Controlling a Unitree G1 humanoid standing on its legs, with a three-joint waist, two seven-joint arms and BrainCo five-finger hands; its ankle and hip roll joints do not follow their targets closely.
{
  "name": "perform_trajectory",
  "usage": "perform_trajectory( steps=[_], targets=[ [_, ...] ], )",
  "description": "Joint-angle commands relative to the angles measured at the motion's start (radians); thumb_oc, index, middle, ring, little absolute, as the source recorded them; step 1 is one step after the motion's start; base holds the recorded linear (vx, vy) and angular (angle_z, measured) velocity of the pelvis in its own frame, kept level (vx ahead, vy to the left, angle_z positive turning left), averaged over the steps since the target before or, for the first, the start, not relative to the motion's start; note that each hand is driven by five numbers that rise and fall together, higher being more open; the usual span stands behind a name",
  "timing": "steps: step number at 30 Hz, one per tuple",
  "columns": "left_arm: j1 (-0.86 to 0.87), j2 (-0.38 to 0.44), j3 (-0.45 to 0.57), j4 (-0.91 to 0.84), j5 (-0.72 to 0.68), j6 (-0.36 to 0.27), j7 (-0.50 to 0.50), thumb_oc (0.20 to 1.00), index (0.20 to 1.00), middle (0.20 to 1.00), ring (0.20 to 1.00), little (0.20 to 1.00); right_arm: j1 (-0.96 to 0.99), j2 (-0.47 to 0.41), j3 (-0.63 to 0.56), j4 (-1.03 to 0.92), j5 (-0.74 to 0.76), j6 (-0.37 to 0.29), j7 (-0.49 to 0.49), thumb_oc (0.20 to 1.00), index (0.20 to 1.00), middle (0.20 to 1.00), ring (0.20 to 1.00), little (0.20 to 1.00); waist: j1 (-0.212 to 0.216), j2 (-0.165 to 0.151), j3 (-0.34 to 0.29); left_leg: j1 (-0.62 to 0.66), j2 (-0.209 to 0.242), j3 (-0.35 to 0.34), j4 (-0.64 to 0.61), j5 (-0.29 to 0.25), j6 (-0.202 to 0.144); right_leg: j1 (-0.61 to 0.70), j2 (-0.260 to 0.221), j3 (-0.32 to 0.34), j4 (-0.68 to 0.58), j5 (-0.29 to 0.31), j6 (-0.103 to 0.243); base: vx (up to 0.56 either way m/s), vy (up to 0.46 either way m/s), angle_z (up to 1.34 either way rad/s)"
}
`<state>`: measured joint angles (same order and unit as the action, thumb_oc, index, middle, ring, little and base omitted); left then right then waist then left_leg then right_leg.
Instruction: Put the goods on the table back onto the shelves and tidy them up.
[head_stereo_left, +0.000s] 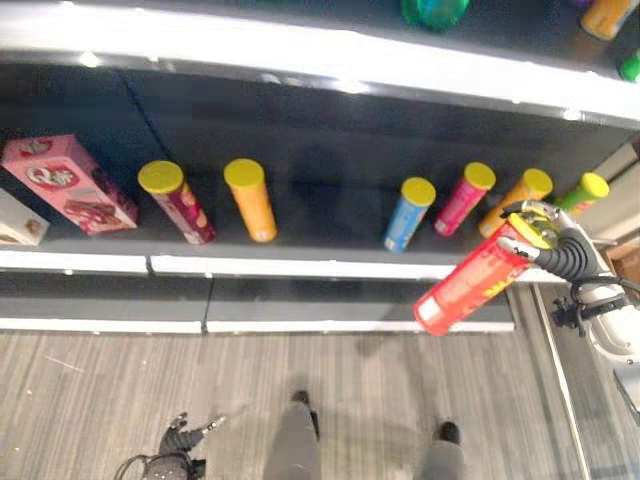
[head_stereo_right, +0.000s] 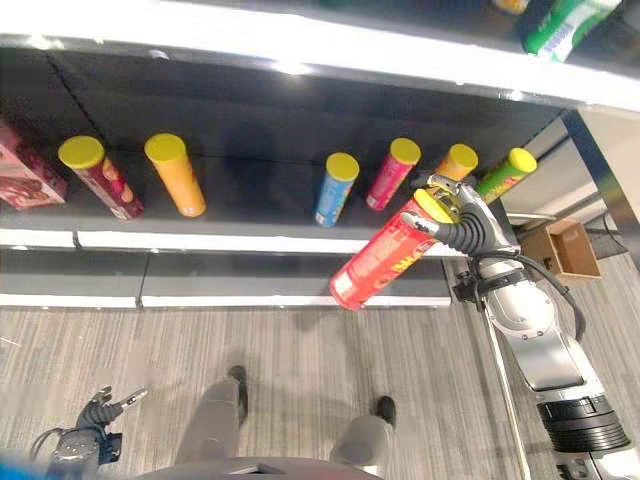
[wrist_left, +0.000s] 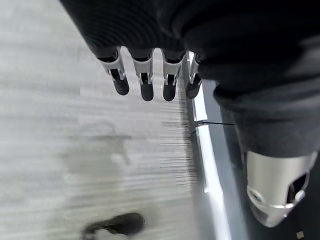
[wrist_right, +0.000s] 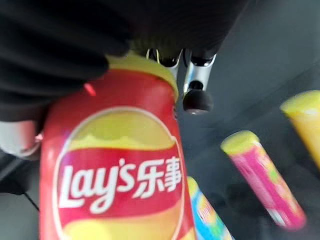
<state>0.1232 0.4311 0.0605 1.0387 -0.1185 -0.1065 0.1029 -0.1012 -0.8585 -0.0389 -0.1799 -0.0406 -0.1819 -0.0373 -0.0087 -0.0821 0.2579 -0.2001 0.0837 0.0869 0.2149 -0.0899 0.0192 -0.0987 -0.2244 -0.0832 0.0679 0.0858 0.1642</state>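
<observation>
At the right of the frame the right hand curled round a red cylindrical chip can with a yellow lid — tilted before the dark shelf — while the left hand, fingers relaxed, hung lower left.

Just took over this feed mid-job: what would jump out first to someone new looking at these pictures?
The red can, tilted and gripped near its yellow lid by the right robot hand in front of the shelf's right end. Behind it, a row of yellow-lidded cans stands on the dark shelf, with a pink box at the far left. The left robot hand hangs low over the floor, holding nothing.
</observation>
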Motion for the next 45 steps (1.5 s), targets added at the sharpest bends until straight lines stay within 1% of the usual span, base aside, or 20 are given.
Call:
perform_trajectory(
  steps=[1,5,10,15,16,17,19,20,21,22,23,24,25,27,30,31,33,36,38,45],
  targets=[
    [-0.014,-0.009,-0.003,-0.020,0.017,-0.004,-0.012,1.000,1.000,1.000,1.000,1.000,-0.092,-0.108,-0.094,-0.007,0.020,-0.036,-0.030,0.200,0.200,0.200,0.200,0.200,-0.026,0.043,-0.005,0.157,0.080,-0.077,-0.213,0.037,-0.128,0.006,0.026,-0.005,-0.056,-0.087,0.042,0.12,0.300,0.06],
    [-0.064,-0.026,-0.012,-0.017,0.001,-0.013,-0.008,1.000,1.000,1.000,1.000,1.000,-0.111,-0.115,-0.091,0.000,0.021,-0.044,-0.046,0.200,0.200,0.200,0.200,0.200,-0.052,0.034,0.026,0.187,0.033,-0.081,-0.223,0.030,-0.111,-0.068,0.076,-0.013,-0.100,-0.063,0.047,0.08,0.120,0.02],
    [-0.098,-0.043,-0.036,-0.028,-0.005,-0.023,-0.002,1.000,1.000,1.000,1.000,1.000,-0.155,-0.138,-0.076,-0.008,0.025,-0.056,-0.060,0.200,0.200,0.200,0.200,0.200,-0.052,0.010,0.035,0.186,-0.007,-0.086,-0.193,-0.007,-0.108,-0.056,0.079,-0.023,-0.118,-0.058,0.030,0.11,-0.018,-0.04],
    [-0.105,-0.057,-0.043,-0.026,-0.012,-0.021,-0.004,1.000,1.000,1.000,1.000,1.000,-0.140,-0.163,-0.091,-0.027,0.033,-0.058,-0.053,0.200,0.200,0.200,0.200,0.200,-0.063,0.003,0.018,0.218,0.014,-0.089,-0.174,-0.045,-0.126,-0.022,0.087,-0.042,-0.109,-0.066,0.013,0.18,-0.116,0.10],
    [-0.106,-0.062,-0.046,-0.026,-0.012,-0.021,-0.007,1.000,1.000,1.000,1.000,1.000,-0.135,-0.167,-0.093,-0.037,0.043,-0.065,-0.044,0.200,0.200,0.200,0.200,0.200,-0.071,-0.003,0.006,0.228,0.027,-0.089,-0.120,-0.077,-0.144,0.004,0.094,-0.062,-0.100,-0.087,-0.002,0.31,-0.200,0.32],
    [-0.103,-0.071,-0.049,-0.031,-0.012,-0.018,-0.011,1.000,1.000,1.000,1.000,1.000,-0.124,-0.178,-0.095,-0.051,0.044,-0.067,-0.031,0.200,0.200,0.200,0.200,0.200,-0.069,-0.008,0.012,0.225,0.036,-0.085,0.012,-0.083,-0.171,0.049,0.108,-0.077,-0.097,-0.114,-0.027,0.30,-0.199,0.35],
    [-0.104,-0.071,-0.050,-0.031,-0.012,-0.017,-0.011,1.000,1.000,1.000,1.000,1.000,-0.123,-0.177,-0.098,-0.052,0.045,-0.067,-0.031,0.200,0.200,0.200,0.200,0.200,-0.073,-0.010,0.011,0.217,0.033,-0.090,0.017,-0.081,-0.170,0.047,0.105,-0.081,-0.098,-0.111,-0.027,0.11,-0.106,0.45],
    [-0.109,-0.083,-0.057,-0.052,-0.019,-0.013,-0.009,1.000,1.000,1.000,1.000,1.000,-0.113,-0.183,-0.098,-0.069,0.053,-0.063,-0.024,0.200,0.200,0.200,0.200,0.200,-0.061,-0.037,0.039,0.104,0.047,-0.083,0.303,0.010,-0.205,0.124,0.102,-0.097,-0.114,-0.140,-0.061,0.10,-0.113,0.47],
    [-0.109,-0.083,-0.057,-0.053,-0.019,-0.013,-0.009,1.000,1.000,1.000,1.000,1.000,-0.112,-0.182,-0.100,-0.070,0.053,-0.063,-0.024,0.200,0.200,0.200,0.200,0.200,-0.064,-0.034,0.039,0.095,0.050,-0.088,0.316,0.005,-0.206,0.123,0.105,-0.101,-0.115,-0.140,-0.062,0.12,-0.135,0.41],
    [-0.110,-0.084,-0.053,-0.056,-0.025,-0.011,-0.009,1.000,1.000,1.000,1.000,1.000,-0.109,-0.185,-0.098,-0.076,0.055,-0.061,-0.020,0.200,0.200,0.200,0.200,0.200,-0.058,-0.040,0.047,0.065,0.069,-0.075,0.334,0.028,-0.206,0.140,0.107,-0.102,-0.122,-0.148,-0.063,0.13,0.047,0.12],
    [-0.101,-0.082,-0.041,-0.057,-0.030,-0.008,-0.007,1.000,1.000,1.000,1.000,1.000,-0.102,-0.188,-0.098,-0.092,0.056,-0.060,-0.011,0.200,0.200,0.200,0.200,0.200,-0.053,-0.041,0.043,0.054,0.114,-0.070,0.254,0.035,-0.204,0.158,0.107,-0.090,-0.133,-0.153,-0.051,0.14,0.040,0.00],
    [-0.100,-0.083,-0.041,-0.057,-0.030,-0.008,-0.008,1.000,1.000,1.000,1.000,1.000,-0.102,-0.188,-0.098,-0.093,0.057,-0.060,-0.011,0.200,0.200,0.200,0.200,0.200,-0.050,-0.042,0.044,0.061,0.115,-0.066,0.248,0.035,-0.205,0.160,0.107,-0.087,-0.134,-0.153,-0.051,0.19,0.116,-0.22],
    [-0.092,-0.080,-0.034,-0.055,-0.027,-0.008,-0.009,1.000,1.000,1.000,1.000,1.000,-0.098,-0.187,-0.098,-0.102,0.058,-0.061,-0.006,0.200,0.200,0.200,0.200,0.200,-0.048,-0.041,0.035,0.082,0.141,-0.064,0.174,0.029,-0.203,0.164,0.103,-0.077,-0.137,-0.157,-0.041,0.22,0.221,-0.16],
    [-0.073,-0.069,-0.017,-0.038,-0.025,-0.016,0.001,1.000,1.000,1.000,1.000,1.000,-0.081,-0.191,-0.110,-0.108,0.065,-0.072,-0.009,0.200,0.200,0.200,0.200,0.200,-0.040,-0.021,-0.005,0.125,0.228,-0.130,-0.083,0.077,-0.229,0.173,0.075,-0.031,-0.136,-0.185,-0.003,0.31,0.372,-0.40],
    [-0.062,-0.075,-0.012,-0.021,-0.018,-0.015,0.000,1.000,1.000,1.000,1.000,1.000,-0.032,-0.181,-0.143,-0.118,0.057,-0.068,-0.004,0.200,0.200,0.200,0.200,0.200,-0.051,0.005,-0.030,0.164,0.234,-0.129,-0.154,0.070,-0.238,0.183,0.058,-0.028,-0.135,-0.183,0.013,0.15,0.277,-0.41],
    [-0.061,-0.075,-0.009,-0.014,-0.008,-0.012,-0.005,1.000,1.000,1.000,1.000,1.000,-0.021,-0.178,-0.149,-0.111,0.043,-0.063,0.002,0.200,0.200,0.200,0.200,0.200,-0.060,0.020,-0.039,0.187,0.224,-0.103,-0.185,0.063,-0.239,0.180,0.045,-0.032,-0.132,-0.175,0.024,0.12,0.328,-0.43],
    [-0.053,-0.063,-0.004,-0.014,0.009,-0.011,-0.005,1.000,1.000,1.000,1.000,1.000,-0.005,-0.163,-0.155,-0.109,0.022,-0.051,0.004,0.200,0.200,0.200,0.200,0.200,-0.061,0.025,-0.050,0.227,0.183,-0.056,-0.231,0.053,-0.227,0.152,0.002,-0.020,-0.116,-0.135,0.046,0.07,0.319,-0.40],
    [-0.049,-0.054,0.003,-0.010,0.019,-0.011,-0.001,1.000,1.000,1.000,1.000,1.000,-0.022,-0.147,-0.135,-0.109,0.019,-0.046,0.007,0.200,0.200,0.200,0.200,0.200,-0.056,0.020,-0.051,0.241,0.157,-0.027,-0.243,0.044,-0.211,0.130,-0.026,-0.006,-0.113,-0.111,0.062,0.02,0.248,-0.31],
    [-0.038,-0.046,0.021,0.001,0.017,-0.011,0.005,1.000,1.000,1.000,1.000,1.000,-0.056,-0.130,-0.098,-0.102,0.017,-0.043,0.013,0.200,0.200,0.200,0.200,0.200,-0.047,0.016,-0.050,0.255,0.123,0.006,-0.255,0.025,-0.184,0.108,-0.065,0.004,-0.112,-0.075,0.089,0.01,0.192,-0.25],
    [-0.033,-0.046,0.040,0.022,0.018,-0.011,0.012,1.000,1.000,1.000,1.000,1.000,-0.065,-0.105,-0.077,-0.100,0.002,-0.034,0.019,0.200,0.200,0.200,0.200,0.200,-0.039,0.018,-0.045,0.245,0.082,0.023,-0.254,0.007,-0.161,0.084,-0.115,-0.013,-0.105,-0.035,0.098,0.00,0.111,-0.15]
  ],
)
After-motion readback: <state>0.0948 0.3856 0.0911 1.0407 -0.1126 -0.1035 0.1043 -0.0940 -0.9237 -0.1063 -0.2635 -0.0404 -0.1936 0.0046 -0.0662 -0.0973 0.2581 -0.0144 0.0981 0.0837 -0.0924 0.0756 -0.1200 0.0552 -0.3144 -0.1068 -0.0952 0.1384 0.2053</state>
